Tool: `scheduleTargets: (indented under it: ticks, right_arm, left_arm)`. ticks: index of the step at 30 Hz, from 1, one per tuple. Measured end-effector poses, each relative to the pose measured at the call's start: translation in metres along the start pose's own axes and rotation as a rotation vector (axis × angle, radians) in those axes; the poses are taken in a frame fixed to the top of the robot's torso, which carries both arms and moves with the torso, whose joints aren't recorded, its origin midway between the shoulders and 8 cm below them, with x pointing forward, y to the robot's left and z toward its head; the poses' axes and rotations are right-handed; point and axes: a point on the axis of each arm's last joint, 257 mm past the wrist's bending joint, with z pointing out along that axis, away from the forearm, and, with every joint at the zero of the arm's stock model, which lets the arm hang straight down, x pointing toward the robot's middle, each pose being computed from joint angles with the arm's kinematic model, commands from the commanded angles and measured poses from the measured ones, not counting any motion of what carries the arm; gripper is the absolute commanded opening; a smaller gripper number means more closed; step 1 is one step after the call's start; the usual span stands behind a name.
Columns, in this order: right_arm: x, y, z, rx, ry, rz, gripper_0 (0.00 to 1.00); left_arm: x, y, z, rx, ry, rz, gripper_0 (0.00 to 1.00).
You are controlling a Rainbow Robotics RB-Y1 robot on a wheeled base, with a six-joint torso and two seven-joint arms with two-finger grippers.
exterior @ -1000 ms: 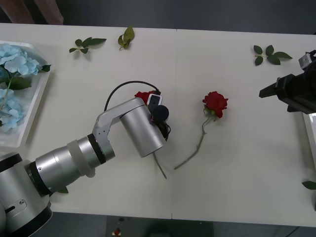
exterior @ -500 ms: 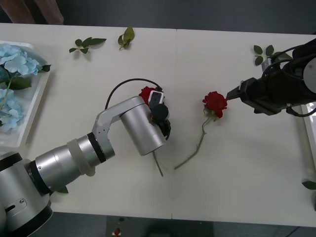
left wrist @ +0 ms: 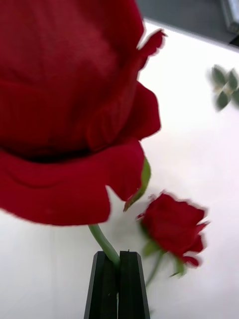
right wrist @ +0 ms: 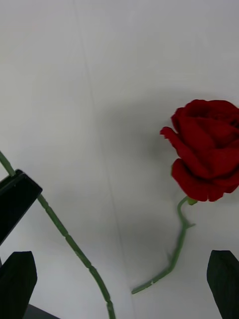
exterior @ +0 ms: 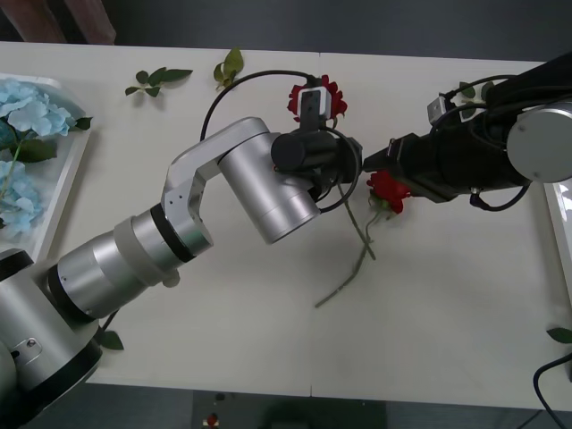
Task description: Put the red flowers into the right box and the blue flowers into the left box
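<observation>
My left gripper (exterior: 354,159) is raised over the table's middle, shut on the stem of a red rose (exterior: 315,95). In the left wrist view the closed fingers (left wrist: 107,284) pinch the stem just under the big bloom (left wrist: 74,124). The long stem (exterior: 362,234) hangs down. A second red rose (exterior: 390,191) lies on the table, with my right gripper (exterior: 382,170) open just above it. In the right wrist view that bloom (right wrist: 206,149) lies ahead of the spread fingers (right wrist: 224,279). Blue flowers (exterior: 25,116) lie in the left box (exterior: 64,192). The right box (exterior: 563,234) shows at the table's right edge.
Loose green leaf sprigs lie along the far edge: one (exterior: 157,80), another (exterior: 229,68) and a third (exterior: 466,89) by the right arm. A leaf (exterior: 561,335) sits at the right edge. The near half of the white table is open.
My left gripper has lifted its rose off the table and carried it up and rightward. My right arm has come in from the right and now hovers over the second rose.
</observation>
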Motion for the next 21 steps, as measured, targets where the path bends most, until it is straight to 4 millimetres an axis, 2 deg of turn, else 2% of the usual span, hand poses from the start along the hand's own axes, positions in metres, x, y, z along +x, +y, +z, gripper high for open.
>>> scheduleTargets:
  ticks: [6, 8, 11, 15, 21]
  right_arm:
    - [0.000, 0.014, -0.015, -0.032, -0.002, -0.094, 1.00]
    - [-0.001, 0.014, -0.024, -0.040, 0.008, -0.146, 1.00]
    - [-0.002, 0.020, -0.040, -0.088, 0.027, -0.198, 1.00]
    - [-0.003, 0.024, -0.065, -0.155, 0.055, -0.171, 1.00]
    - [-0.008, 0.020, -0.111, -0.257, 0.053, -0.240, 1.00]
  left_arm:
    - [-0.055, -0.048, -0.016, 0.081, -0.094, -0.071, 0.00]
    - [-0.073, -0.068, -0.022, 0.134, -0.128, -0.128, 0.00]
    - [-0.094, -0.089, -0.032, 0.181, -0.166, -0.205, 0.00]
    - [-0.105, -0.103, -0.041, 0.212, -0.185, -0.210, 0.00]
    - [-0.105, -0.103, -0.042, 0.214, -0.185, -0.210, 0.00]
